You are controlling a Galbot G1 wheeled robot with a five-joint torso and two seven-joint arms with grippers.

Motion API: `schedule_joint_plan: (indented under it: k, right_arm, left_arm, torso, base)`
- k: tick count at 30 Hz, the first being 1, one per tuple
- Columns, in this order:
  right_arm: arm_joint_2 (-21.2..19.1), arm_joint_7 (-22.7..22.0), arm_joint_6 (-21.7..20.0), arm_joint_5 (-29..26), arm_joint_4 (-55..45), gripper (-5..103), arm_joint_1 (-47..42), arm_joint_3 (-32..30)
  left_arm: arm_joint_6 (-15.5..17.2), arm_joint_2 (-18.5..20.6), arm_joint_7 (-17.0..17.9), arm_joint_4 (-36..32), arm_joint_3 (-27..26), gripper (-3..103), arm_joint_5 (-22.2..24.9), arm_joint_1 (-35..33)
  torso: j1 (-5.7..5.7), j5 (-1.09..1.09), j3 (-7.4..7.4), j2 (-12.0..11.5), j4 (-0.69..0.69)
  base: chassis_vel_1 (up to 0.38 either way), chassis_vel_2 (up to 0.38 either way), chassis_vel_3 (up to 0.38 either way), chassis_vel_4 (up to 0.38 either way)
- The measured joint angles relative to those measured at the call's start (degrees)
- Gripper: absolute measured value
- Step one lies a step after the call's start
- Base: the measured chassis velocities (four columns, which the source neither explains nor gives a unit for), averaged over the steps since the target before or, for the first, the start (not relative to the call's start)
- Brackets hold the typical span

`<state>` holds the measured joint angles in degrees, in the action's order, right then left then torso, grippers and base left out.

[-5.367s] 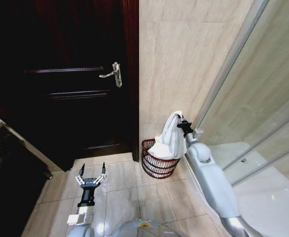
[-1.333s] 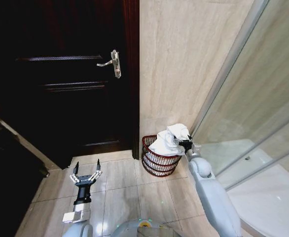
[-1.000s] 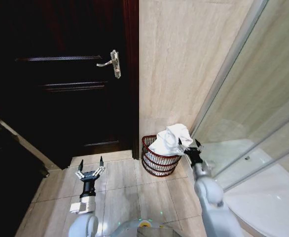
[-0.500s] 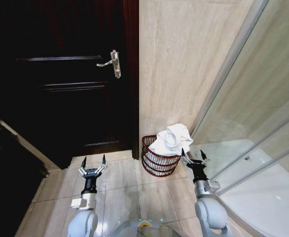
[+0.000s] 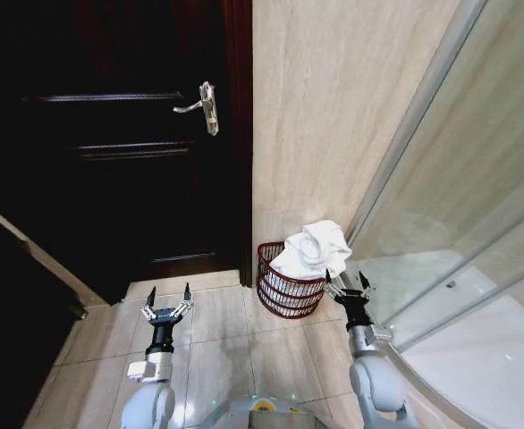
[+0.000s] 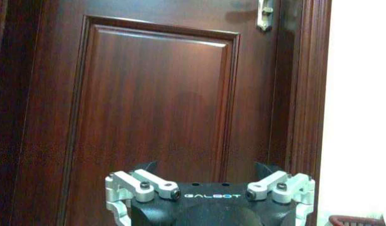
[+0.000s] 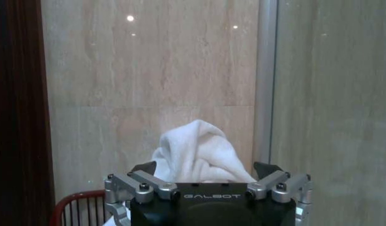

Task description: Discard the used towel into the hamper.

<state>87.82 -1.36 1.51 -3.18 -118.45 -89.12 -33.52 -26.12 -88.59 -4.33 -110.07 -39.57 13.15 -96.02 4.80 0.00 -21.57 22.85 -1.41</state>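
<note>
Head view: beige tile floor (image 5: 235,344), marble wall (image 5: 320,125), dark wooden door (image 5: 110,143).

Dark wood panelled door (image 5: 110,152), metal lever handle (image 5: 204,105); beige marble wall (image 5: 325,116); glossy tiled floor (image 5: 235,349); glass shower screen (image 5: 477,197).

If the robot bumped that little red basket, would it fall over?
Probably it could tip. The hamper is narrower at the bottom and looks light, being open weave. The white towel is heaped above its rim, which likely makes it top-heavy. The wall behind might stop it falling that way.
</note>
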Motion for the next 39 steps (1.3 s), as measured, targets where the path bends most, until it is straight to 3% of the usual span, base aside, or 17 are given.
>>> schedule_joint_plan:
  k: [7, 25, 33, 39]
  right_arm:
    - [-0.1, -0.5, 1.3, 2.4, 1.0, 100, -0.1, -0.8]
    - [0.2, -1.8, 2.0, 3.0, 1.6, 100, 0.0, 0.0]
    - [0.1, 0.0, 4.0, 1.2, 1.0, 100, -0.4, 0.2]
    - [-0.3, 0.0, 3.1, -0.4, 0.7, 100, 0.5, -0.2]
  left_arm:
    - [-2.2, -0.2, -1.4, 0.4, 0.1, 100, -0.4, 0.0]
    - [-2.5, -0.6, -1.6, -0.6, 0.0, 100, -0.6, -0.2]
    - [-2.5, -0.6, -1.6, -0.5, 0.2, 100, -0.6, -0.1]
    - [-2.5, -0.6, -1.6, -0.6, 0.2, 100, -0.6, -0.1]
  torso:
    - [-0.35, 0.00, 0.83, -1.2, 0.00]
    - [-0.30, -0.01, 0.80, -1.1, 0.00]
    - [-0.25, -0.02, 0.73, -1.0, -0.01]
    - [-0.24, 0.01, 0.70, -0.9, 0.00]
  base:
    - [0.000, 0.000, 0.000, 0.000]
    - [0.091, 0.084, -0.086, -0.101]
    - [0.126, 0.113, -0.104, -0.117]
    - [-0.026, -0.026, 0.019, 0.017]
